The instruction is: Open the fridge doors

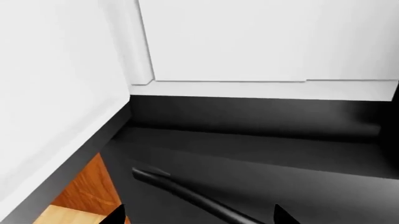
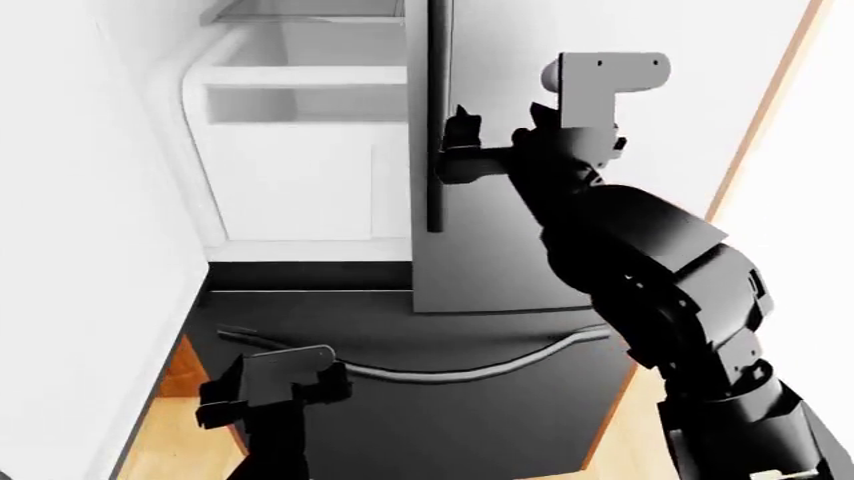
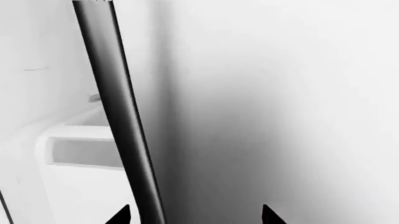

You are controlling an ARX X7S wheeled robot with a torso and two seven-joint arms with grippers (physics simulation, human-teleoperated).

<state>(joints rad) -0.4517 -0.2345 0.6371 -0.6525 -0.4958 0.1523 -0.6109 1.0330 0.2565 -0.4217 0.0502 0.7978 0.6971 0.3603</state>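
Observation:
The left fridge door [image 2: 80, 200] stands swung open, its white inner face [image 1: 56, 70] toward me. The right fridge door [image 2: 521, 240] is a grey steel panel, still flush with the fridge front, with a slim black bar handle [image 2: 434, 150]. My right gripper [image 2: 481, 150] is open at that handle. In the right wrist view the handle [image 3: 118, 107] runs between the fingertips of my right gripper [image 3: 194, 217], close to one of them, with the door panel [image 3: 281, 93] behind. My left gripper [image 2: 254, 395] hangs low and open, holding nothing.
The white fridge interior [image 2: 294, 150] with its shelves shows behind the open door. Below lies the dark drawer front [image 2: 441, 420] with a curved handle [image 2: 454, 372], which passes between the tips of my left gripper [image 1: 201, 217]. Orange wood [image 1: 87, 186] shows beside the drawer.

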